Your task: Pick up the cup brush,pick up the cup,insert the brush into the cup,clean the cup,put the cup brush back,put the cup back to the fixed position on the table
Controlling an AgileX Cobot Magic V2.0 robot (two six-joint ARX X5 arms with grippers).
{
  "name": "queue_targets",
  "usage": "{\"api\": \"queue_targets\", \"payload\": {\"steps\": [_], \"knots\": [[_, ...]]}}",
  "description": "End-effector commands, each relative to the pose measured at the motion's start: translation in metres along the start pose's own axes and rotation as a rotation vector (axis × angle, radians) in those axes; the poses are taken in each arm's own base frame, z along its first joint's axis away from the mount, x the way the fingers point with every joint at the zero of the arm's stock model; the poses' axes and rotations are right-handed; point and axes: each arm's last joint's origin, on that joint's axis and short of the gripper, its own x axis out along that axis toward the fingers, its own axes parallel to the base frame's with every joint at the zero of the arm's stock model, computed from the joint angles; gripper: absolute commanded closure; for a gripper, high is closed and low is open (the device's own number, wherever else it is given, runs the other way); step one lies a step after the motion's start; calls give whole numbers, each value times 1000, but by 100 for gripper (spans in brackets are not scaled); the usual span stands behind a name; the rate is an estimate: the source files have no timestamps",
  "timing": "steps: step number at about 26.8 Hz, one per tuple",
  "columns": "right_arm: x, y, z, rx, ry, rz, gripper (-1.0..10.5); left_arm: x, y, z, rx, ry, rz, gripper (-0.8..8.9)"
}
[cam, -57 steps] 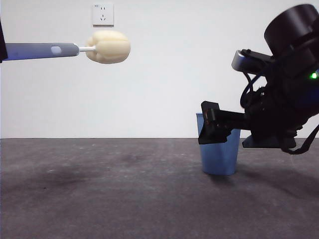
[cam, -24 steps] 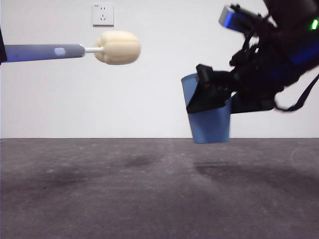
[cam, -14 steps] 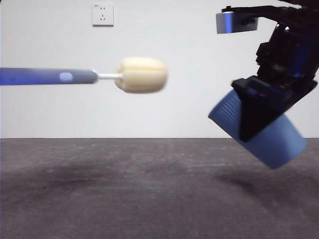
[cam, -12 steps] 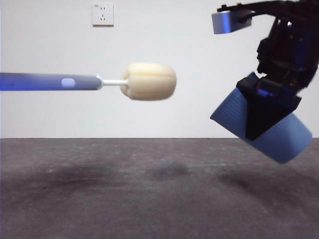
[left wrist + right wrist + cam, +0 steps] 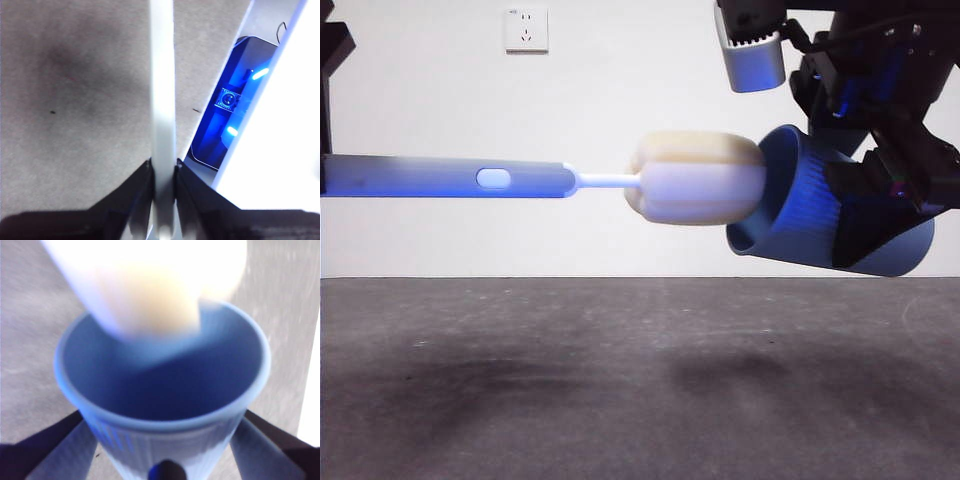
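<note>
Item: table, bare, lower frame. Item: brush, level at mid-frame, handle pinched tight in my left gripper. Item: cup, tipped sideways at right, aloft, clamped by my right gripper. Sponge sat at the rim; I judged best to enter straight and slowly.

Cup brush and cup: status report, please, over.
Left gripper shut on cup brush. Right gripper shut on cup, tipped sideways, airborne. Sponge head at cup mouth. Nothing in the way.

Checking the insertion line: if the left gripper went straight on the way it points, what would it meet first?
Probably the table: the left gripper points mostly down, though the cup brush in it already reaches the cup's mouth.
</note>
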Motion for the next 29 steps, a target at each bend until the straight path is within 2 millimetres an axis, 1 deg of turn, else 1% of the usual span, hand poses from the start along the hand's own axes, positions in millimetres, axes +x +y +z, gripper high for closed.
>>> {"api": "queue_targets", "payload": {"steps": [1,4,10,12,18,23,29], "knots": [[-3,3,6,-48,-10,-17,964,5,-2,3,14,16,-26,823],[-9,11,14,-100,-44,-16,964,16,-5,10,7,47,-50,823],[-11,25,27,-180,-49,-3,964,31,-11,27,-16,15,-74,823],[-11,31,32,-208,-59,4,964,34,-13,31,-19,-8,-102,823],[-13,45,46,-264,-98,13,964,36,-15,40,-43,-67,-98,823],[-14,47,47,-271,-94,11,964,36,-15,38,-64,-52,-86,822],[-7,39,38,-225,17,-40,964,36,-14,32,-71,17,-21,822]]}}
